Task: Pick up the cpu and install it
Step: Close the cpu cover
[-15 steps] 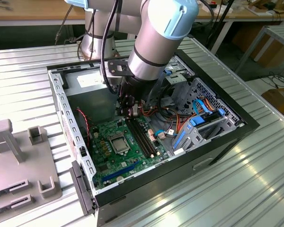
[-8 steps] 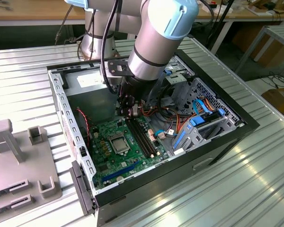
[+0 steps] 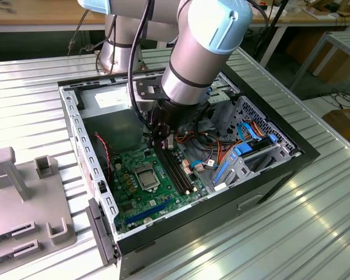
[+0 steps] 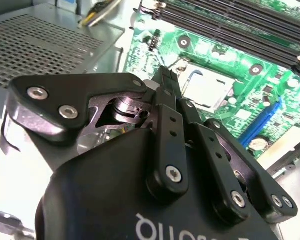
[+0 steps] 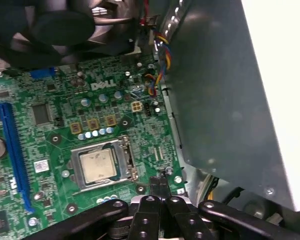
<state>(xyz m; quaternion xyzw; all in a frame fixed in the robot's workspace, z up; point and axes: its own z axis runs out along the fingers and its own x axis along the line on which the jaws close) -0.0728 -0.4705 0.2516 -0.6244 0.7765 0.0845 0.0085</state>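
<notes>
Ribbed metal table (image 3: 291, 233) carries an open computer case (image 3: 233, 204), with the green motherboard (image 3: 131, 195) lying flat inside. The arm reaches into it, its fingers (image 5: 155, 187) pressed together tip to tip with nothing between them. In the first wrist view the cpu (image 5: 97, 165) sits flat within the socket frame (image 5: 127, 160), apart from the fingertips and lower than them. In the exterior view it lies toward the left of the fingers, nearer the camera. Being square, it offers no long axis.

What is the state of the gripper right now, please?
Gripper: closed, with nothing held between its fingers; the cpu lies in the socket.
</notes>
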